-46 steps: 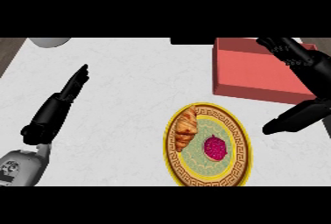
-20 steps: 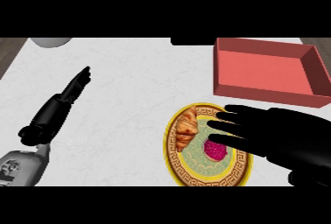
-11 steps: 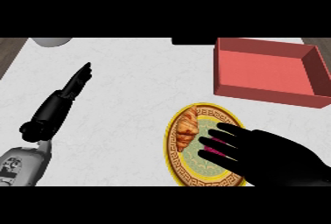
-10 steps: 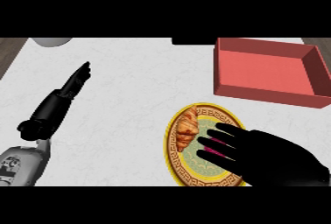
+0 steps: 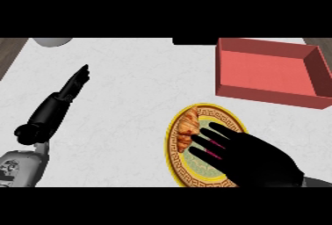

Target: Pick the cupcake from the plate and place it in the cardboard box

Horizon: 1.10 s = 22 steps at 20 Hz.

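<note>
A gold-rimmed plate [image 5: 174,147] lies on the white counter, right of centre. My right hand [image 5: 256,160] lies across it from the lower right, fingers straight and spread over the pink cupcake [image 5: 211,152]. Only thin magenta slivers of the cupcake show between the fingers. A croissant [image 5: 187,129] sits on the plate's left side, uncovered. The red cardboard box [image 5: 259,94], with nothing showing inside, stands at the upper right, apart from the plate. My left hand [image 5: 63,99] rests open at the left, fingers pointing up.
A grey round object [image 5: 52,41] sits at the top left corner and a dark object [image 5: 194,41] at the top edge. White counter stretches between my left hand and the plate.
My right hand has come down from beside the box onto the plate and now covers the cupcake; in the last half second it moved further left, toward the croissant. The left hand stayed put.
</note>
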Tool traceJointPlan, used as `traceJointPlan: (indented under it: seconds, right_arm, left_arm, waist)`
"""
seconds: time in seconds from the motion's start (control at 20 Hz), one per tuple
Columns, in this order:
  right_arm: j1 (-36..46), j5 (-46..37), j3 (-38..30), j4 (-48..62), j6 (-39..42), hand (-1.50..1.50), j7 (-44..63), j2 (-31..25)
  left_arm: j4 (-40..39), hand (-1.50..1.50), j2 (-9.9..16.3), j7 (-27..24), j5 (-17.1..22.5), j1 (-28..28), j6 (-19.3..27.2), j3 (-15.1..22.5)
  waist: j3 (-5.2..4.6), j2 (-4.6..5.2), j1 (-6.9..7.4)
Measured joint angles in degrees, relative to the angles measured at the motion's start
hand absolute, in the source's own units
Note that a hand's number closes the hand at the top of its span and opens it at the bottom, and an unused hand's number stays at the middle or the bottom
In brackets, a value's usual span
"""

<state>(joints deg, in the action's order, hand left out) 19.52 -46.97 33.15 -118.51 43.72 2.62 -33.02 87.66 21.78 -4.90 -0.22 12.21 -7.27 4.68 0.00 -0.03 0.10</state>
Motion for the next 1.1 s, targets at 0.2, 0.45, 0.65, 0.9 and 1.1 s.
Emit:
traceJointPlan:
  seconds: [0.2,0.45,0.65,0.9,1.1]
  right_arm:
    - [-1.67,-4.58,1.03,0.57,-0.56,-1.50,-1.18,1.29]
    - [-1.73,-10.45,2.22,4.95,-2.80,-1.50,-3.02,3.60]
    - [-1.12,-13.39,1.04,8.89,-4.22,-1.50,-6.00,4.78]
    - [-0.90,-15.51,0.17,12.26,-4.27,-1.50,-9.64,7.00]
    - [-3.51,-18.24,0.37,13.82,-6.47,-1.50,-11.78,7.53]
  left_arm:
    - [1.33,0.00,-1.86,1.13,-1.68,-0.25,0.30,-0.05]
    - [-0.58,0.00,-3.03,0.59,-2.92,0.89,-0.63,-1.15]
    - [0.79,0.00,-4.37,2.08,-3.94,1.14,-1.14,-1.04]
    - [1.56,0.00,-4.17,1.50,-3.85,-0.14,-3.26,-2.88]
    - [0.58,0.00,-4.72,0.82,-4.39,-0.11,-4.20,-3.87]
  waist:
    - [0.00,0.00,-0.02]
    - [0.01,0.03,-0.03]
    - [0.01,0.03,0.03]
    - [0.00,0.02,0.06]
    - [0.01,0.02,-0.05]
